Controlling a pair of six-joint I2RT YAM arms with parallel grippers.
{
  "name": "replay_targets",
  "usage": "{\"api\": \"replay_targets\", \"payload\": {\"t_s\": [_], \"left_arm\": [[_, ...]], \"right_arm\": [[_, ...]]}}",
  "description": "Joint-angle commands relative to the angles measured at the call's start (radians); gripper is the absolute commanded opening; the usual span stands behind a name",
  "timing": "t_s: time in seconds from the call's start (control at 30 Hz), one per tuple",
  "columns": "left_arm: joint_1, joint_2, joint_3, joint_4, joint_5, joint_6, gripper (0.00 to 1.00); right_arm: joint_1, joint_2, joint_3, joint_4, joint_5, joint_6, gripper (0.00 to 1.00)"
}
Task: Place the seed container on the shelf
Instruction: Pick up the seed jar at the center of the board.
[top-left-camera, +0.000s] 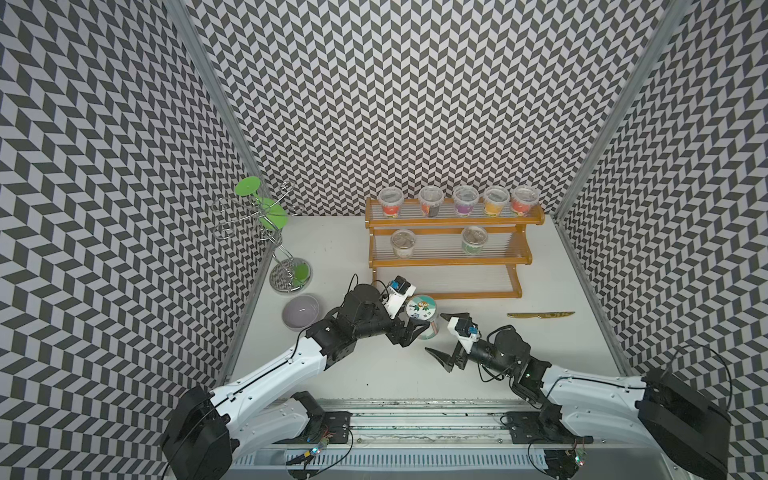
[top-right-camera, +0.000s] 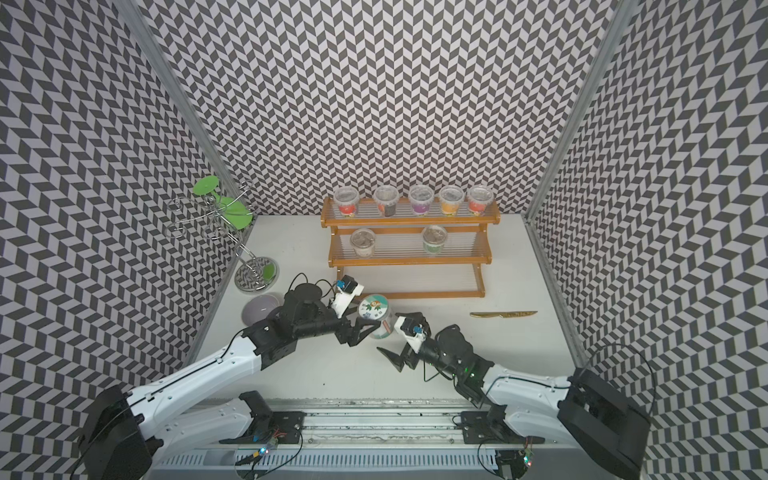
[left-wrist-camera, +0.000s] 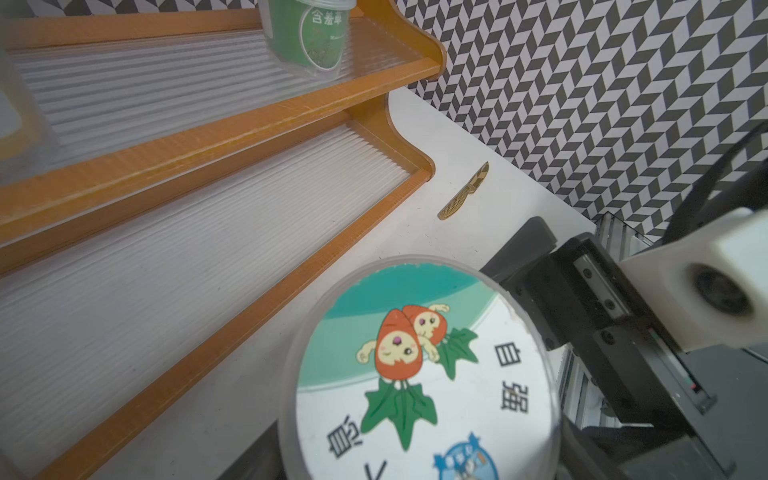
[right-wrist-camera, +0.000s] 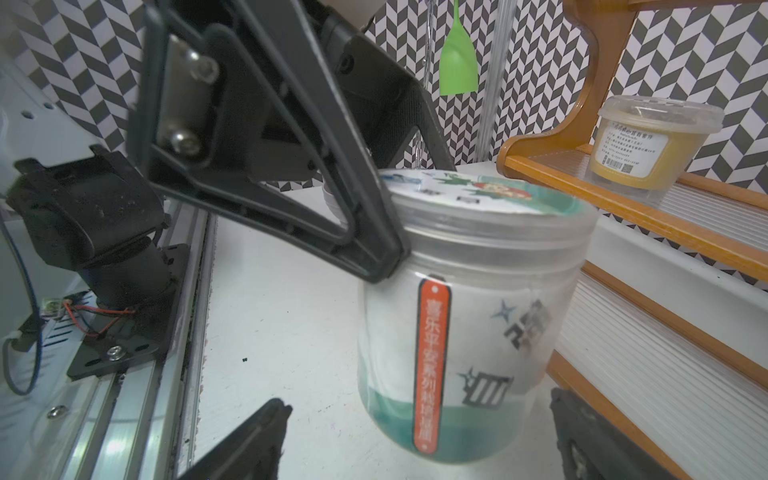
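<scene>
Gripping seed container (top-left-camera: 423, 308) with left claw (top-left-camera: 413, 324); right claw (top-left-camera: 436, 333) wide, empty. Keep level, clear shelf (top-left-camera: 473, 296) front rail, lower onto bottom tier.

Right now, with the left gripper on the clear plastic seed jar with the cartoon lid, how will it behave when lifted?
The clear plastic seed jar shows little inside beyond a teal band near its base, so probably light. The left gripper pinches it high, just under the lid, so it may swing or tilt. Its smooth round wall could slip.
</scene>
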Motion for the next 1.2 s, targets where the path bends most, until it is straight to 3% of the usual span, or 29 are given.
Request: {"api": "replay_targets", "payload": {"t_s": [0.0, 0.37, 0.67, 0.8, 0.97, 1.17], "left_arm": [[-0.013, -0.001, 0.004, 0.063, 0.047, 0.023, 0.73], [-0.023, 0.005, 0.003, 0.075, 0.104, 0.027, 0.72], [-0.026, -0.003, 0.005, 0.064, 0.070, 0.028, 0.73], [-0.031, 0.009, 0.008, 0.062, 0.073, 0.030, 0.73], [-0.045, 0.023, 0.021, 0.044, 0.054, 0.042, 0.71], [-0.072, 0.034, 0.023, 0.024, -0.011, 0.060, 0.71]], "right_arm": [[-0.012, 0.033, 0.055, 0.098, -0.034, 0.051, 1.00], [-0.022, 0.125, 0.123, 0.110, -0.069, 0.076, 0.99], [-0.024, 0.115, 0.098, 0.106, -0.065, 0.078, 0.86], [-0.024, 0.106, 0.084, 0.102, -0.062, 0.079, 0.86], [-0.024, 0.096, 0.087, 0.083, -0.053, 0.092, 0.98], [-0.024, 0.109, 0.093, 0.050, -0.050, 0.085, 0.91]]}}
